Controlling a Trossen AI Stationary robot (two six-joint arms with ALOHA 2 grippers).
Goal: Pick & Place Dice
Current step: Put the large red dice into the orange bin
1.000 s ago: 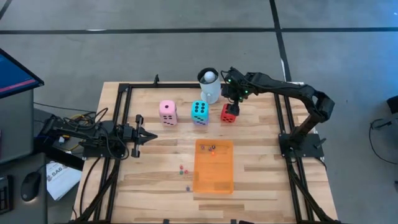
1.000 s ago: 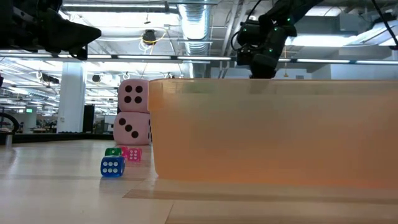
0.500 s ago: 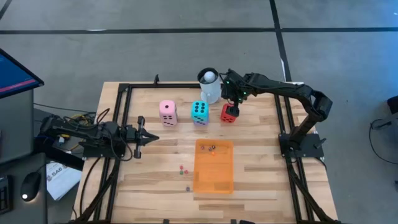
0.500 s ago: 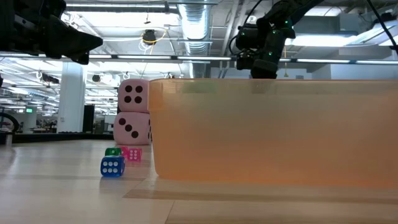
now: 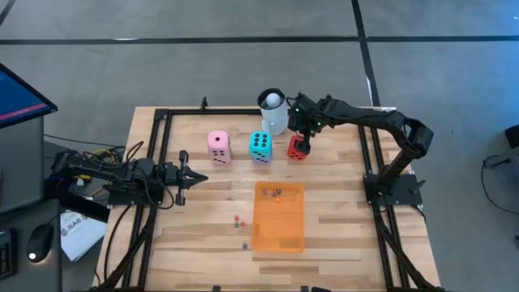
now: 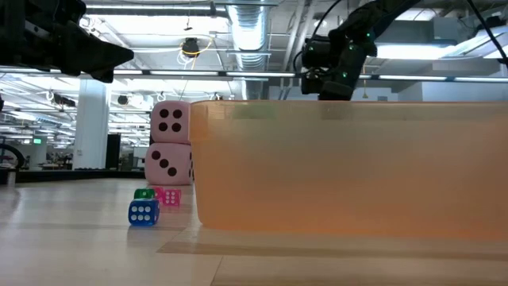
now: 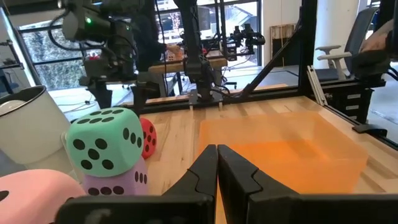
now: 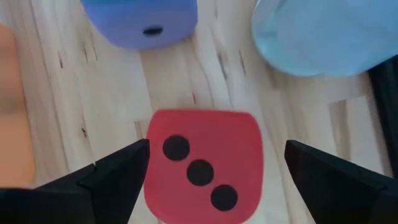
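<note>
A red die (image 8: 202,165) rests on the table to the right of a teal die (image 7: 102,146), which is stacked on a purple one (image 7: 118,180). Farther left, one pink die (image 6: 171,121) sits on another (image 6: 168,163). My right gripper (image 5: 301,136) hangs open over the red die, pointing steeply down, with one finger (image 8: 118,177) on each side of it. Tiny dice (image 6: 144,212) lie on the table left of the orange tray. My left gripper (image 7: 217,165) is shut and level at the table's left side (image 5: 188,178).
A flat orange tray (image 5: 279,215) lies near the table's middle with a few tiny pieces at its far end. A white mug (image 5: 272,111) holding a ball stands just beyond the red die, close to my right gripper. Black frame rails (image 5: 158,162) border the table.
My right gripper has come down a little toward the red die. My left gripper has moved slightly. Nothing else has moved.
</note>
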